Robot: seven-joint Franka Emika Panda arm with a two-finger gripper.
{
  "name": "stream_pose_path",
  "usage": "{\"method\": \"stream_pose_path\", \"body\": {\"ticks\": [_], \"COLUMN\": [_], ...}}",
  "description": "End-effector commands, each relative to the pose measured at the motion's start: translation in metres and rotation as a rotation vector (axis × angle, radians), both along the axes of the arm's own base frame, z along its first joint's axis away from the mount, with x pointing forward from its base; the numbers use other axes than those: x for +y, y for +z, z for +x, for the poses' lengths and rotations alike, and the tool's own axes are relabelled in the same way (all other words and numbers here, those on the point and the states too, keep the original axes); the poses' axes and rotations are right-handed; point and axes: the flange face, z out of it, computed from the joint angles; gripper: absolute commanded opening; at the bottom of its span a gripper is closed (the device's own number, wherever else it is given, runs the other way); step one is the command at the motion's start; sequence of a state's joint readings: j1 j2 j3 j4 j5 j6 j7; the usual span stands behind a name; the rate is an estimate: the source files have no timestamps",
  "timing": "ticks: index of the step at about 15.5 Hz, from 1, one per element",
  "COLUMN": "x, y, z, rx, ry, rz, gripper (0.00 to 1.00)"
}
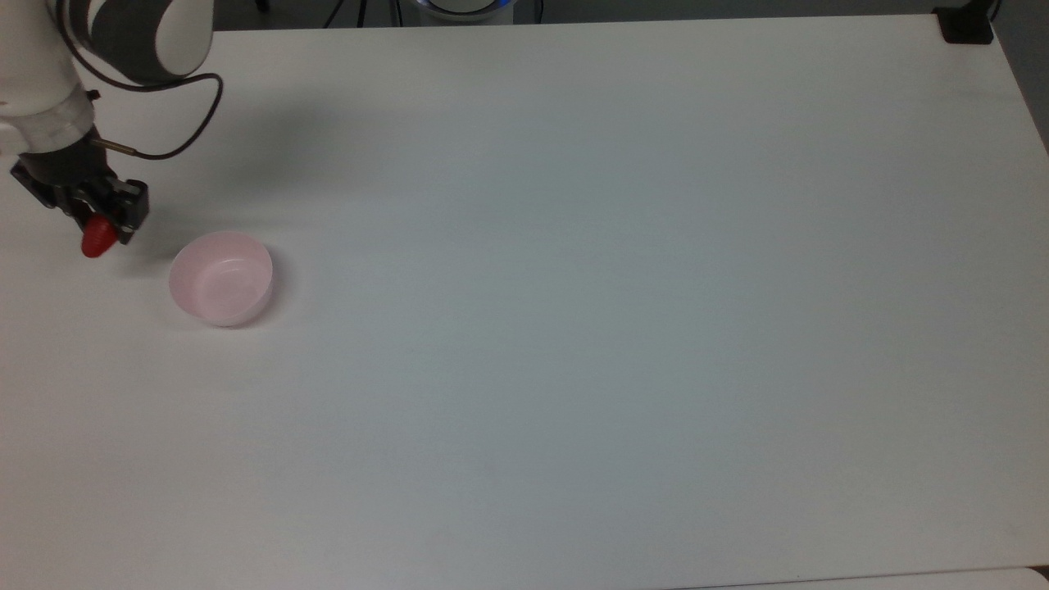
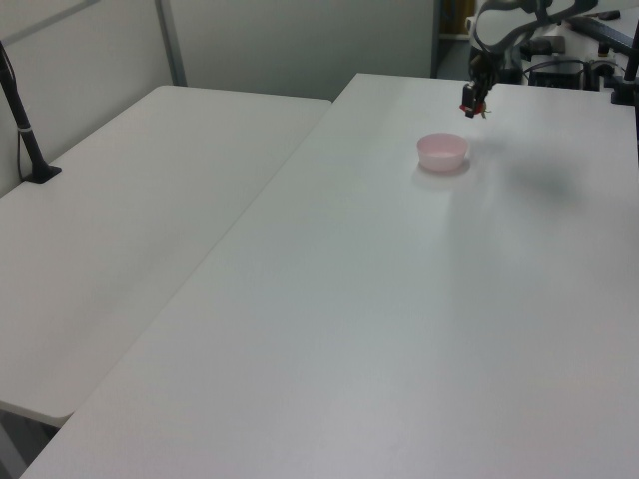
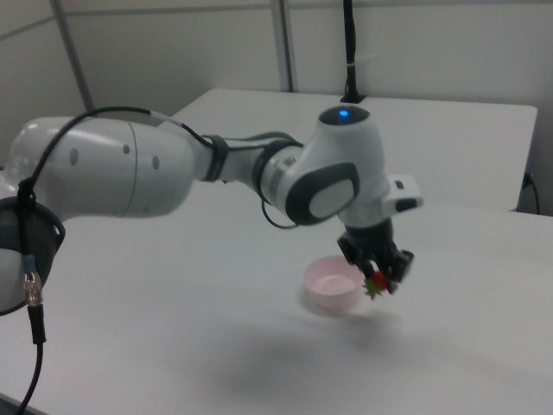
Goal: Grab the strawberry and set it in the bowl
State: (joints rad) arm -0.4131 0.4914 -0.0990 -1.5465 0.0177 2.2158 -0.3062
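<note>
Lab: white tables (image 2: 200, 200), partition panels (image 3: 415, 43).

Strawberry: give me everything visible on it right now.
The strawberry is small, glossy and red, elongated to a rounded tip, with a green leafy cap that shows in the right view. It looks like smooth plastic. The gripper is shut on it, with the red tip poking out past the fingers. In the left view it hangs clear of the white table, lifted above it. It sits to the top view's left of the pale pink bowl, apart from it, touching nothing but the fingers.
</note>
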Motion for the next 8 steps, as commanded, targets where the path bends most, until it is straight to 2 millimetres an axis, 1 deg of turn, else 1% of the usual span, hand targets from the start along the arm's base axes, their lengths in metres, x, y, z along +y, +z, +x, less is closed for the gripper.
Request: {"method": "stream_pose_path", "body": {"ticks": [1, 2, 3, 4, 5, 6, 7, 8], "x": [0.063, 0.085, 0.1, 0.108, 0.112, 0.113, 0.114, 0.116], "y": [0.01, 0.009, 0.007, 0.004, 0.001, 0.001, 0.006, 0.013], "z": [0.028, 0.037, 0.042, 0.044, 0.045, 0.045, 0.044, 0.042], "rx": [-0.013, -0.012, -0.009, -0.005, -0.001, 0.002, 0.002, 0.013], "ry": [-0.015, 0.004, 0.008, 0.007, 0.011, 0.012, 0.012, 0.013], "rz": [0.043, 0.043, 0.046, 0.048, 0.048, 0.05, 0.05, 0.055], "gripper": [0.45, 0.45, 0.45, 0.48, 0.66, 0.94, 1.0, 1.0]}}
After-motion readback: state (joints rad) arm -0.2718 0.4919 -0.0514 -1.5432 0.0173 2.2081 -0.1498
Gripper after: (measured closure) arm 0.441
